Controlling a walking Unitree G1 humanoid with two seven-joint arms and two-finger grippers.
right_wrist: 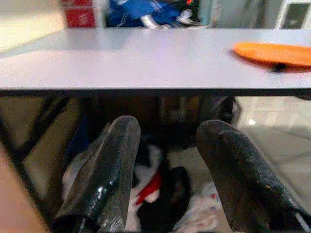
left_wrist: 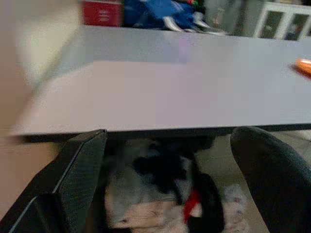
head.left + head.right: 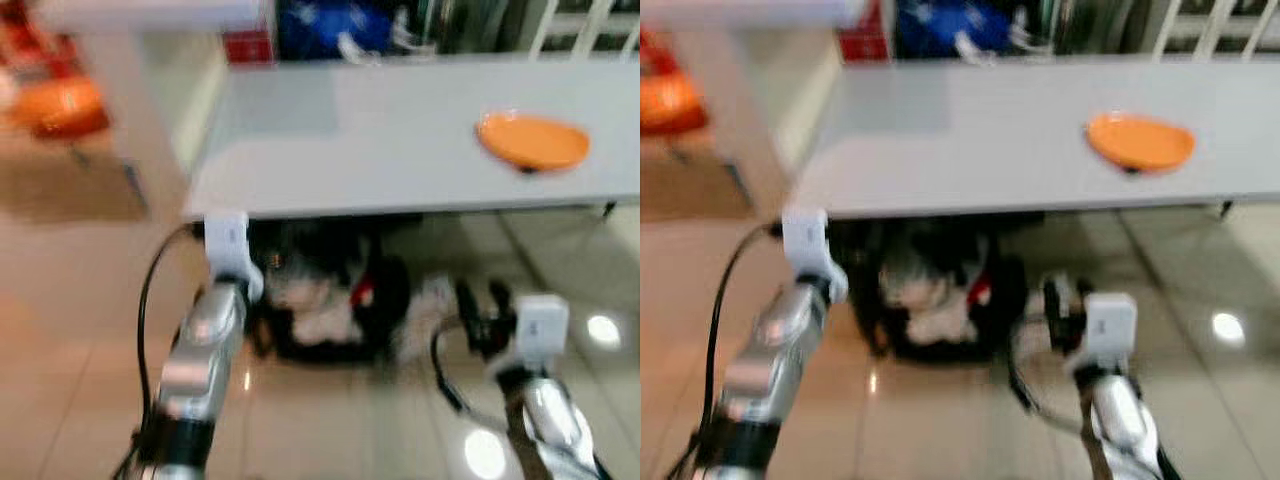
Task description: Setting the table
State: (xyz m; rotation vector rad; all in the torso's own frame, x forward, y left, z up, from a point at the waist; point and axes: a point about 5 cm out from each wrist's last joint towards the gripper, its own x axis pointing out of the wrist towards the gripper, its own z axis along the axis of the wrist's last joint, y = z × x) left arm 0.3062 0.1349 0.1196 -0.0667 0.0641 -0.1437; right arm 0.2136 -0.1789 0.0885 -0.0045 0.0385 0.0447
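Observation:
A long grey table (image 3: 400,140) stands in front of me, blurred. An orange plate (image 3: 532,141) lies on it toward the right, also seen as the orange plate (image 1: 274,52) in the right wrist view. Both arms are held out low, short of the table's near edge. My left gripper (image 2: 170,145) is open, its two black fingers (image 2: 80,174) wide apart with nothing between them. My right gripper (image 1: 167,131) is open too, its fingers (image 1: 114,170) empty and pointing under the tabletop. The right gripper's black fingers (image 3: 480,312) appear below the table edge.
Under the table sits a dark bag or basket (image 3: 330,300) stuffed with white, black and red cloth. A red box (image 3: 247,45) and blue items (image 3: 330,25) lie behind the table, and a white cabinet (image 3: 585,25) stands at the back right. Glossy tiled floor (image 3: 80,330) spreads to the left.

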